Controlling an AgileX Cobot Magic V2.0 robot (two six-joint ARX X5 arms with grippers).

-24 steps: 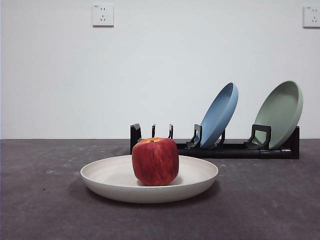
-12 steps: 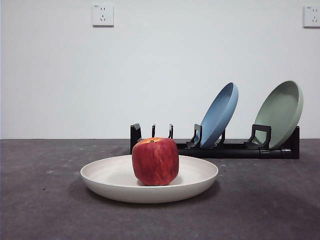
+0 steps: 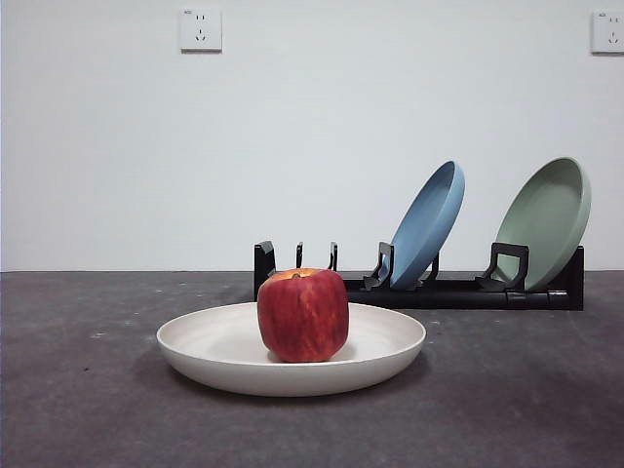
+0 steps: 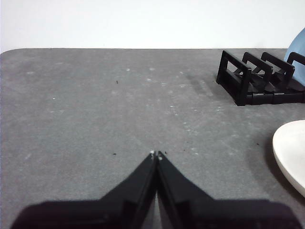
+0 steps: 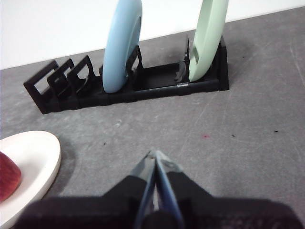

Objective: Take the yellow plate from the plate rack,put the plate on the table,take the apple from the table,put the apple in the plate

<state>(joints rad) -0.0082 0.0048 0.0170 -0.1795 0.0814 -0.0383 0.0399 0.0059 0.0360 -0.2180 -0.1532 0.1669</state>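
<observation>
So in the front view the apple sits upright in the middle of the yellow plate, which lies flat on the tabletop. Behind it stands the plate rack, with the blue plate leaning in a middle slot and the pale green plate leaning at the right end. The slots at the rack's left end hold nothing. Two wall sockets sit high on the white wall. No arm shows in this view.

Left wrist view: the left claw has its jaws pressed together at the tips, holding nothing, over bare tabletop. The rack's end is off to one side, a sliver of the blue plate is at the frame edge, and the cream rim of the yellow plate peeks in, well apart from the claw.

Right wrist view: the right claw is also closed tight on nothing, over the tabletop in front of the rack. Both leaning plates show edge-on in their slots. The yellow plate's rim and a bit of the red apple show at the side, apart from the claw.
</observation>
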